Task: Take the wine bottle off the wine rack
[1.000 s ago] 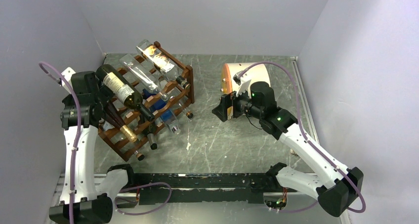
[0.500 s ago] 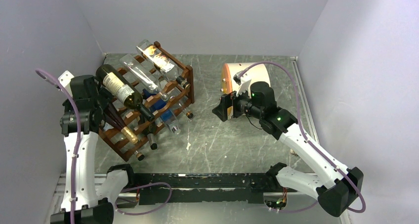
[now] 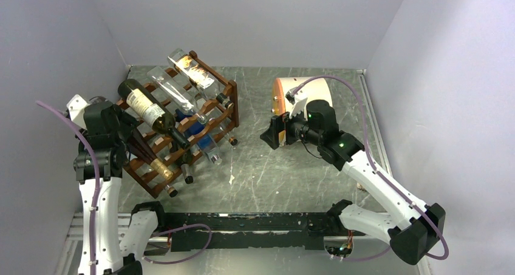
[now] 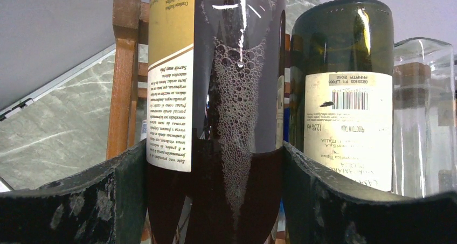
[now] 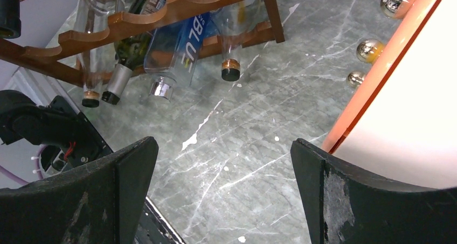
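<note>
Setting: a grey-green marbled table (image 3: 273, 172) inside pale walls, with two robot arms bolted at its near edge.
Wine rack: the reddish-brown wooden wine rack (image 3: 233, 108) stands at the back left of the table, angled, with several bottles lying in its wavy rails.
Wine bottle: the dark wine bottle (image 3: 156, 163) lies in the rack at its left end on the top tier. Its gold-foiled neck points toward the near edge and its base is at the left gripper.
Close view of the bottle: in the left wrist view the wine bottle (image 4: 237, 93) fills the middle, with dark red wine, a trail of bubbles and a cream and gold label. A rack post (image 4: 123, 66) stands just to its left.
Left gripper: the left gripper (image 3: 124, 138) has its fingers (image 4: 81, 201) closed partway, pressed against both sides of the wine bottle near its base.
Neighbouring bottles: a green bottle (image 4: 345, 93) with a barcode label lies just beside the held one, and a clear bottle (image 4: 426, 120) lies beyond it.
Right gripper: the right gripper (image 3: 271, 135) hangs over the middle of the table, jaws spread wide and holding nothing.
Drum: a cream drum (image 3: 310, 90) with an orange rim and silver lugs sits just behind the right gripper, well apart from the rack.
Right wrist view: bare table shows between the open fingers, with the bottle necks poking out of the rack rail (image 5: 178, 9) above, a blue bottle (image 5: 183, 39) among them.
</note>
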Controlling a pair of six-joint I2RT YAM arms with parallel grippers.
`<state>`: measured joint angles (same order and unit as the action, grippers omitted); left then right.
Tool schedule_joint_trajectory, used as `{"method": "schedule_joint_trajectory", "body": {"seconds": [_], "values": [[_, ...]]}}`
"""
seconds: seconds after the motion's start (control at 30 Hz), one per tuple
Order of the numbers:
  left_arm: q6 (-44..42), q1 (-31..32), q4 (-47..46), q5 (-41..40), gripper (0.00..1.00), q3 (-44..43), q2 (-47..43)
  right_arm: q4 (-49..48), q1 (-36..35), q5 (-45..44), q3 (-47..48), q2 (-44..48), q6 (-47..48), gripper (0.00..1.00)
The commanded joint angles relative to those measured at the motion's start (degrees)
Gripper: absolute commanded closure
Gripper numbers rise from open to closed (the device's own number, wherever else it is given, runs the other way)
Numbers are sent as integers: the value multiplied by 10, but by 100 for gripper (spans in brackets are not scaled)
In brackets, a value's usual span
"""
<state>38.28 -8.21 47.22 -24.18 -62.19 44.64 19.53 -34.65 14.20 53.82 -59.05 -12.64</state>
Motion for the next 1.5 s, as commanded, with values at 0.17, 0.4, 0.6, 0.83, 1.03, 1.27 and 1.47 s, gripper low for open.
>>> {"method": "schedule_joint_trajectory", "body": {"seconds": [0.17, 0.4, 0.6, 0.83, 1.03, 1.27, 1.47], "values": [[-18, -3, -44, -20, 87, -32, -30, -20, 2, 13, -1, -9, -5, 0], [-12, -3, -23, -14, 93, -62, -35, -25, 2, 19, 1, -17, -9, 0], [-7, -3, -15, -10, 93, -84, -40, -26, 2, 22, 2, -22, -10, 0], [-9, -3, -15, -2, 93, -104, -45, -31, 3, 25, 1, -26, -15, 0], [-8, -3, -9, 0, 93, -106, -37, -32, 3, 30, 0, -31, -18, 0], [-1, -3, 5, 14, 93, -141, -29, -32, 2, 28, -4, -27, -11, 0], [-1, -3, 17, 26, 93, -181, -24, -37, 3, 35, -5, -31, -8, 0]]}}
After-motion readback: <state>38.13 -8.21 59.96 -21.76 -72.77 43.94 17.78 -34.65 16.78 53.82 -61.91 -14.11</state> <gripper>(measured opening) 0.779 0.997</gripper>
